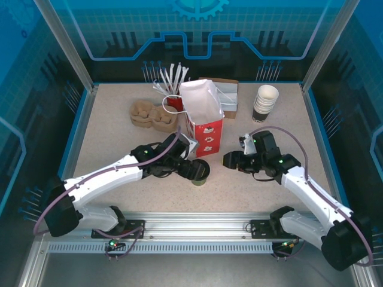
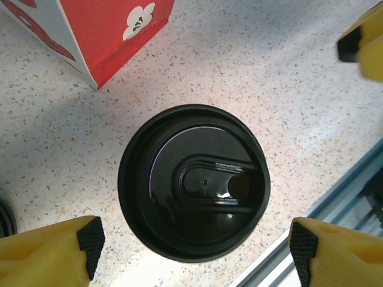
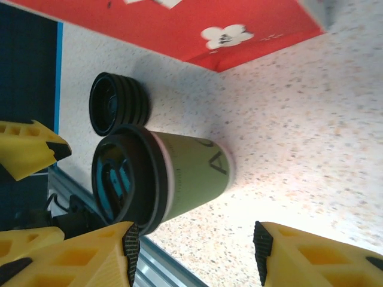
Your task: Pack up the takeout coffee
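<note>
The takeout coffee (image 1: 201, 173) stands upright on the table in front of the red bag (image 1: 207, 133). It is an olive-green cup (image 3: 194, 170) with a black lid (image 2: 193, 182). My left gripper (image 2: 195, 245) hovers over it, open. Its yellow fingers (image 2: 90, 239) stand wider than the lid, one on each side, not touching it. From the top view the left gripper (image 1: 191, 170) sits right at the cup. My right gripper (image 1: 231, 160) is to the cup's right, open and holding nothing, and faces the cup's side (image 3: 195, 251).
A low stack of black lids (image 3: 116, 104) lies just beyond the cup, near the bag. At the back are a stack of lidless cups (image 1: 266, 103), a pulp cup carrier (image 1: 154, 115), straws (image 1: 170, 79) and a cardboard box (image 1: 226, 95). The metal rail (image 1: 197, 224) runs close in front of the cup.
</note>
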`<action>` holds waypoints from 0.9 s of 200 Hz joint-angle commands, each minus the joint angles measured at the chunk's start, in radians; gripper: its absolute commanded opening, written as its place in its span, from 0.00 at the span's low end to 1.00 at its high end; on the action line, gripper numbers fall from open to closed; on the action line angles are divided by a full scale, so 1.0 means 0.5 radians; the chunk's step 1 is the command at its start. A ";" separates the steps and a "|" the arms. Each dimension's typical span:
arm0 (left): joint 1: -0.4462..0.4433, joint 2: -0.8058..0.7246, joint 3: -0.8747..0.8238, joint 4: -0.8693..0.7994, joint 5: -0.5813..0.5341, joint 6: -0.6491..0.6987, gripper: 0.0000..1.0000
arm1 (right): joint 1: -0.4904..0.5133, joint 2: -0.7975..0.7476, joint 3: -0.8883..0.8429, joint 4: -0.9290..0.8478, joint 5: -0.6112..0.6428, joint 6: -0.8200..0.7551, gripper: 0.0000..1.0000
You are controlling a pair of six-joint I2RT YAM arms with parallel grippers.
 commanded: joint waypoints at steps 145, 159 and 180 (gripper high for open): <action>-0.162 0.386 0.298 -0.153 -0.247 0.076 0.86 | -0.373 -0.274 -0.168 -0.231 -0.237 -0.207 0.58; -0.165 0.406 0.311 -0.177 -0.270 0.075 0.85 | -0.378 -0.277 -0.171 -0.237 -0.244 -0.212 0.58; -0.167 0.431 0.325 -0.199 -0.297 0.069 0.84 | -0.386 -0.287 -0.176 -0.240 -0.252 -0.219 0.58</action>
